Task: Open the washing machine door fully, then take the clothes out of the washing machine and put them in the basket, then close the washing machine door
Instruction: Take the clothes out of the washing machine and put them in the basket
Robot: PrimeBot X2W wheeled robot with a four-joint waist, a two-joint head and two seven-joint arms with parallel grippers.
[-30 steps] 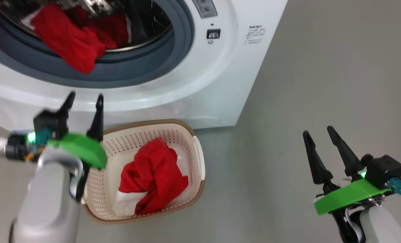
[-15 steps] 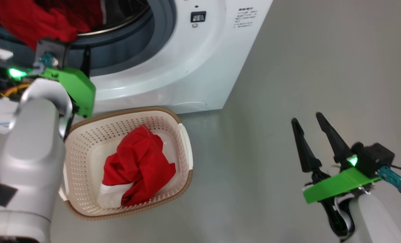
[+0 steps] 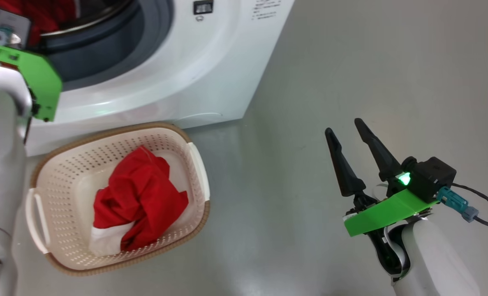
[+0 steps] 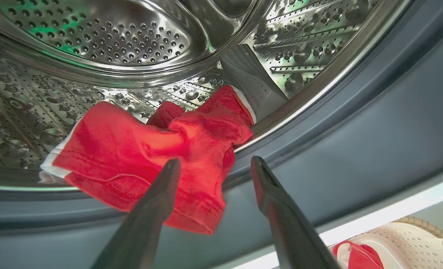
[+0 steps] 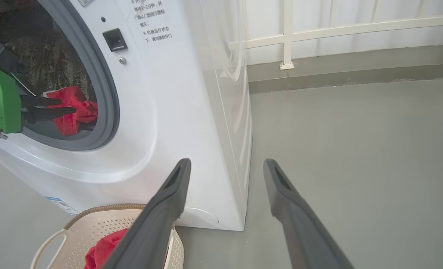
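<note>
Over the drum rim (image 4: 299, 108), clothes (image 4: 131, 149) hang partly behind the left end effector (image 4: 214, 162).

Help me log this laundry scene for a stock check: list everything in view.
washing machine: one, white and grey, behind the basket
drum: one, steel, inside the machine
clothes in drum: one bunch, red, white trim, over the lip
clothes in basket: one bunch, red and white
basket: one, cream, brown rim, floor before the machine
floor: one, grey, underneath
railing: one, white, floor's far edge
left gripper: one, dark, open at the drum mouth
right gripper: one, dark, open above bare floor
</note>
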